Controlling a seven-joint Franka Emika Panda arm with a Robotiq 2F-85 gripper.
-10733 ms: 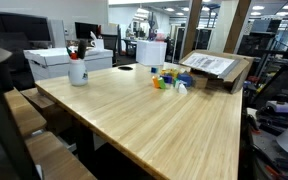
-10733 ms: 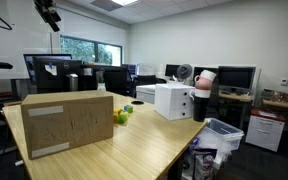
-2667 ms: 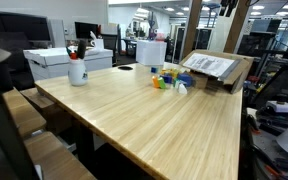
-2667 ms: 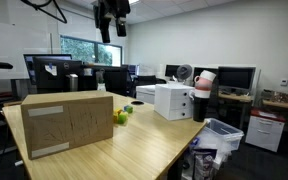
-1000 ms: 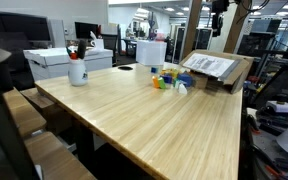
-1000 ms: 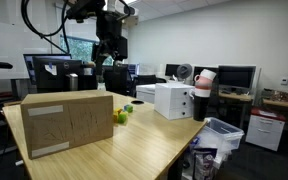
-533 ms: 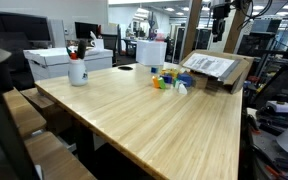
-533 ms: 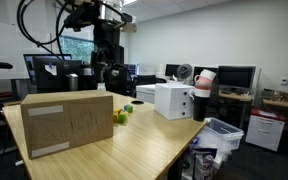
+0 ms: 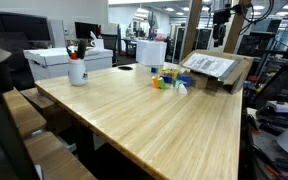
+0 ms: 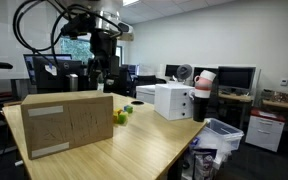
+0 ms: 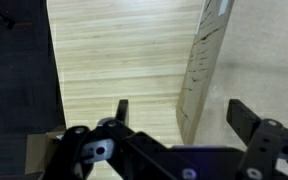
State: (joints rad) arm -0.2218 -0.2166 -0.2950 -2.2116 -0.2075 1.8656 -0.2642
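Observation:
My gripper (image 11: 181,112) is open and empty, high above the wooden table. In the wrist view its two black fingers straddle the edge of a cardboard box (image 11: 202,60) far below. The gripper shows in an exterior view (image 10: 97,68) above the cardboard box (image 10: 67,122), and in an exterior view (image 9: 219,28) above the open cardboard box (image 9: 216,68). Small colourful toys (image 9: 167,79) lie on the table beside the box, and they also show in an exterior view (image 10: 122,115).
A white mug with pens (image 9: 77,68) and a white box (image 9: 64,61) stand at one table end. A white box (image 10: 173,100) sits on the table (image 9: 154,120). Office desks, monitors and a bin (image 10: 218,137) surround it.
The arm has come down from the ceiling area and moved sideways over the cardboard box. The gripper stays open.

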